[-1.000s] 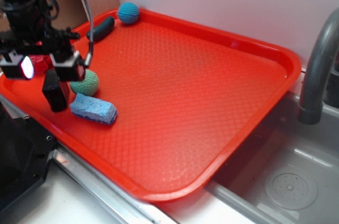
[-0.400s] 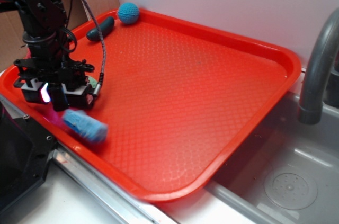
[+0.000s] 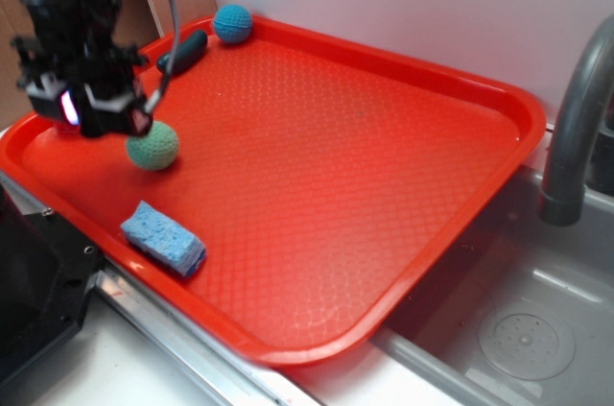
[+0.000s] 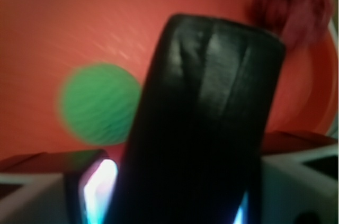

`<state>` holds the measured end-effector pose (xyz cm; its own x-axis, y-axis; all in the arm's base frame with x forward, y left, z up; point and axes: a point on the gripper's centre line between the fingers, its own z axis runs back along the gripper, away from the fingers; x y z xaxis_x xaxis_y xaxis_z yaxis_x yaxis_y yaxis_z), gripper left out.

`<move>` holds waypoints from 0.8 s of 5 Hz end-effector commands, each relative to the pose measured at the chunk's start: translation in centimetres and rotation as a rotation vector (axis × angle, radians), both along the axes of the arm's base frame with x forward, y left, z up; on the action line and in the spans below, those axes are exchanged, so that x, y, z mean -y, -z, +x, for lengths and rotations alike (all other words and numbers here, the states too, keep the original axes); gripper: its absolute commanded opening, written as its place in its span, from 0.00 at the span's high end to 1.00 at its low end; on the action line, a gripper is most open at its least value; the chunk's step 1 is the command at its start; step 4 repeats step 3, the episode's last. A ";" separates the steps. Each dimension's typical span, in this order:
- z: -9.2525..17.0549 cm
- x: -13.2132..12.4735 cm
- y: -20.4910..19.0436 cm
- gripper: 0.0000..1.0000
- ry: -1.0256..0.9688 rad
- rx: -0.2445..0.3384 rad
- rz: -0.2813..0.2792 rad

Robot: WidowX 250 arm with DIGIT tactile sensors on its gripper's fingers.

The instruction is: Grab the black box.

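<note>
I've got the black box [image 4: 204, 123] in the gripper [image 4: 175, 203]. The wrist view is filled by it: a dark matte block with rounded top corners, rising from between the two fingers at the bottom of the frame and leaning a little toward the upper right. The jaws are clamped on its lower end, one finger at lower left, one at lower right, lit by the gripper's light.

In the exterior view the gripper [image 3: 96, 113] sits at the upper left of the frame, over the left part of the red tray [image 3: 518, 104]. The box itself I can't pick out there; the gripper body hides it. Whether it is clear of the tray floor I judge yes, but only loosely, since the wrist picture is blurred.

To finish this step well I'd keep the squeeze steady and lift straight. The box is tall above the fingers and slightly tilted, so a fast swing could let it pivot or slip. A slow vertical rise is safest.

Watch the green ball [image 3: 153, 146], just below and right of the gripper in the exterior view and showing at left behind the box in the wrist view. The blue sponge [image 3: 163, 238] lies lower left near the tray's front rim, apart from the gripper. The teal ball [image 3: 232, 23] and the dark sausage-shaped thing [image 3: 182, 52] sit at the top left, well clear.
</note>
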<state>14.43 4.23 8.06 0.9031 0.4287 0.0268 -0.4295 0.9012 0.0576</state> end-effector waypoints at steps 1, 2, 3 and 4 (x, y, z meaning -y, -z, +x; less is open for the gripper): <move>4.9 3.4 -10.6 1.00 0.384 0.114 -0.090; 6.5 4.8 -13.8 1.00 0.530 0.110 -0.042; 6.9 4.9 -13.1 1.00 0.563 0.095 -0.051; 6.9 4.9 -13.1 1.00 0.563 0.095 -0.051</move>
